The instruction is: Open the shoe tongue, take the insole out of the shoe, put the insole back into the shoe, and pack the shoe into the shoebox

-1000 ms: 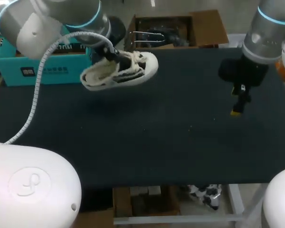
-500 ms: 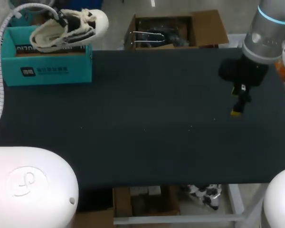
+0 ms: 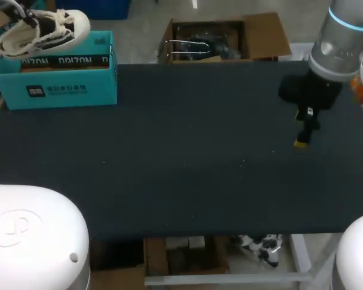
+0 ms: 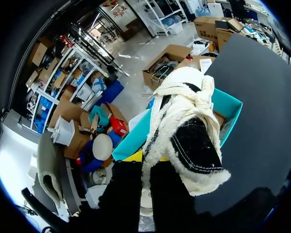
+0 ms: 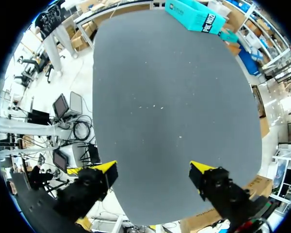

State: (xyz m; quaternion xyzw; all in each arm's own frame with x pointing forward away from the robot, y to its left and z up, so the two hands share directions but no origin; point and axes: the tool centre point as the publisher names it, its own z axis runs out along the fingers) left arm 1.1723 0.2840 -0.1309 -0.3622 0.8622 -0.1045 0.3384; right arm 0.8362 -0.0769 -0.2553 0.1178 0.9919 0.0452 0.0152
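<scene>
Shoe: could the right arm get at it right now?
Probably not easily: the shoe hangs over the shoebox in the left fingers, while the right fingers sit open across the whole table.

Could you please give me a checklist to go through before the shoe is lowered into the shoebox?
1. Grip on the shoe: ok. The left gripper is shut on it and holds it in the air.
2. Shoebox open: ok. The left wrist view shows its open inside under the shoe.
3. Shoe centred over the shoebox: cannot tell. The head view shows it towards the box's far left end.
4. Insole back inside the shoe: cannot tell.
5. Right gripper out of the way: ok. It is open over bare table, far from the box.
</scene>
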